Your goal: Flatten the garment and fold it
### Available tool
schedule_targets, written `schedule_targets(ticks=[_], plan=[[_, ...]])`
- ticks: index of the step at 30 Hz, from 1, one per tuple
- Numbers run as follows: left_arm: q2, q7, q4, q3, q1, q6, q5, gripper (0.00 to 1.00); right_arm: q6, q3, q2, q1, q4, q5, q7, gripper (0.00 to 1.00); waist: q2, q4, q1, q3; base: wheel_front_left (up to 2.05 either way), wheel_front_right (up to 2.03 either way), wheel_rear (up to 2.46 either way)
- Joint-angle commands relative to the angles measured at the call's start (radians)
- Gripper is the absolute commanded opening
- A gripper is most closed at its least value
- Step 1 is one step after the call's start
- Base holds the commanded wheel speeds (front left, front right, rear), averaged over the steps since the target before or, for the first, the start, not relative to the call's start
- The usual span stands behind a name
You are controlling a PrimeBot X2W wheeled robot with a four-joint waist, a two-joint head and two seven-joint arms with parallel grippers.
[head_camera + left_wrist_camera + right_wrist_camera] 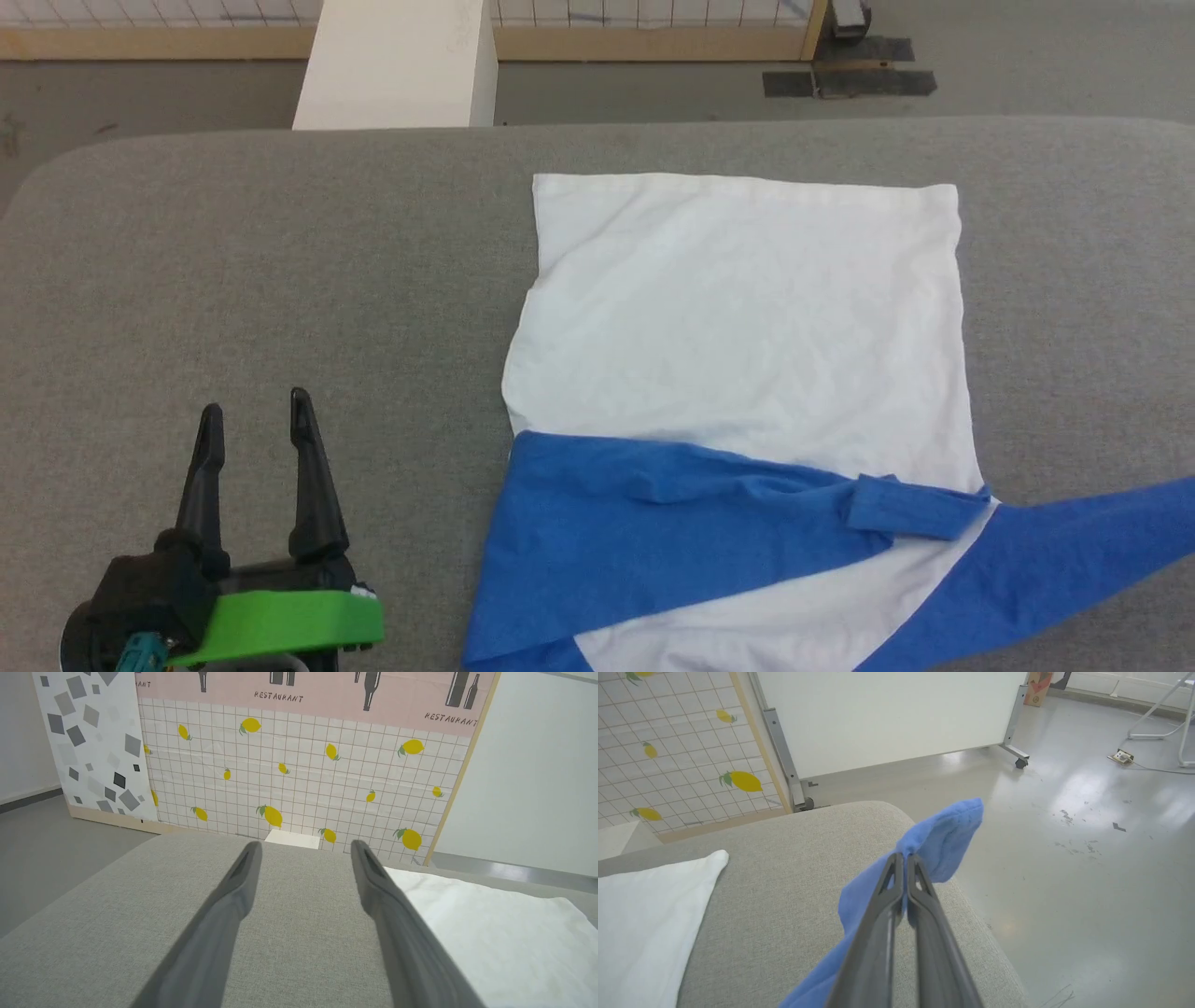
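- The left end effector is showing at the lower left of the head view. Its 2 dark fingers are standing wide apart and are holding nothing.
- It is placed over a bare part of the grey table, well apart from the cloth. It is not touching the table.
- In the left wrist view these 2 fingers are pointing along the table toward a panel with yellow lemons. The white edge of the cloth is showing to their right.
- The right end effector is pressing its 2 fingers together and is pinching the end of a blue sleeve. The sleeve is bunching just past the fingertips, near the rounded corner of the table, with the shiny floor behind.
- The garment is lying on the right half of the table in the head view. Its white body panel is lying flat on the far side, and a wrinkled blue part is crossing it on the near side.
- 1 blue strip of the garment is stretching out to the right edge of the head view. A small blue flap is lying beside the lower right corner of the white panel.
- A white block is standing beyond the far edge of the table.
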Motion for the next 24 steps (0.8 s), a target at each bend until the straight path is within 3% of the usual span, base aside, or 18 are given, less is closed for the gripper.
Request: schedule_targets(ticks=[1, 9, 16, 24], plan=[[0.009, 0.002, -0.003, 0.005, 0.015, 0.006, -0.006, 1.0, -0.002, -0.005, 0.01, 0.015, -0.033, -0.001, 0.002, 0.0, 0.0, -0.013, 0.0, -0.039, 0.0, 0.0, 0.0], [0.006, 0.002, -0.008, -0.005, 0.024, 0.004, -0.012, 1.0, -0.002, 0.112, 0.009, 0.017, -0.194, 0.056, 0.016, 0.0, 0.0, 0.008, 0.0, -0.052, 0.0, 0.0, 0.0], [0.001, 0.006, 0.006, -0.024, 0.019, -0.004, -0.014, 1.0, -0.002, 0.34, -0.013, -0.005, -0.328, 0.121, 0.054, 0.0, 0.0, 0.052, 0.0, -0.077, 0.0, 0.0, 0.0], [0.005, 0.012, 0.007, -0.029, 0.032, -0.001, -0.018, 1.0, -0.002, 0.664, 0.012, -0.028, -0.472, 0.162, 0.127, 0.0, 0.0, 0.101, 0.0, -0.105, 0.0, 0.0, 0.0]])
